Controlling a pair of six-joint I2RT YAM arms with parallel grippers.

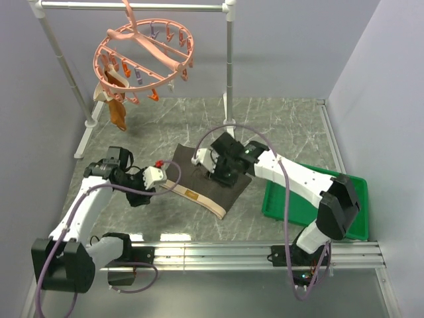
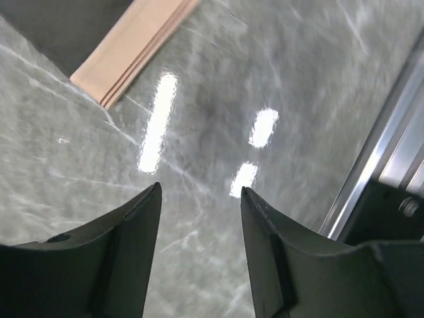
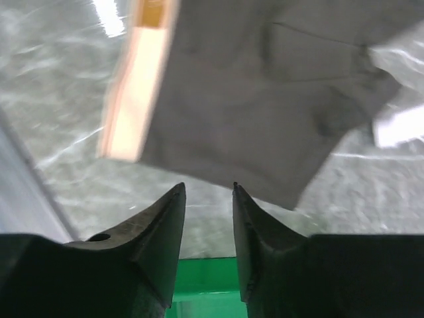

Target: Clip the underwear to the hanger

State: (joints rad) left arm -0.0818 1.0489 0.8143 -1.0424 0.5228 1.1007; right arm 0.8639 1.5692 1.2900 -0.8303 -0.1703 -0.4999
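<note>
Soft olive-brown underwear [image 1: 213, 192] flat on glossy marbled table [image 1: 285, 126]; left claw [image 2: 201, 189] parted, empty; right claw [image 3: 207, 187] narrowly parted, empty.

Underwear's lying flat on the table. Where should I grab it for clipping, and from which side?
Probably the tan waistband: a layered edge of the underwear, facing near-left. Come from that side with the open left gripper, low over the table, and pinch near the band's end.
</note>
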